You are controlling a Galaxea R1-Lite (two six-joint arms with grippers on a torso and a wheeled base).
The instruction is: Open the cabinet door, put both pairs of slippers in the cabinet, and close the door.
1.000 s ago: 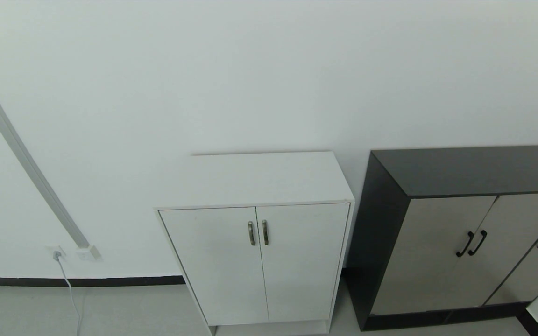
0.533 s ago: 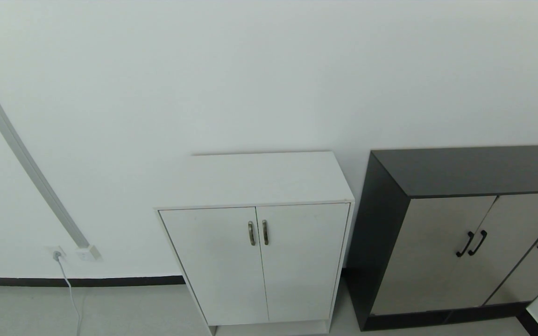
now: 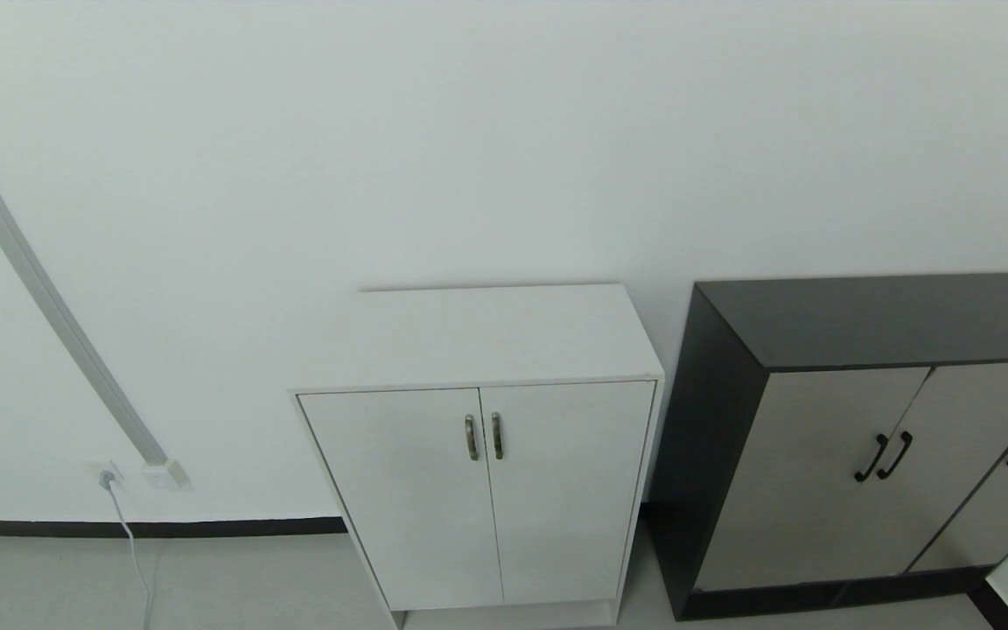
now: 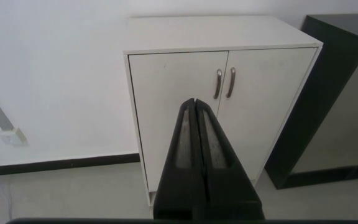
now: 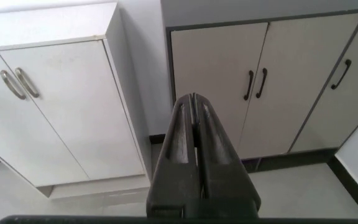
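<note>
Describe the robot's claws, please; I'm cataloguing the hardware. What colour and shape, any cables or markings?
The left claw is black: two long flat fingers tapering from a broad base to a narrow tip, each with a greyer recessed panel along it. The right claw looks the same. Both are plain, with no cables or markings that I can see.

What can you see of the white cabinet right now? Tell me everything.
The white cabinet is a plain box of smooth white board with a flat top. Two doors meet at the centre, both shut, each with a vertical metal bar handle beside the seam. It stands upright on the grey floor, back to the white wall, with a black cabinet close on its right; whether they touch is unclear.
</note>
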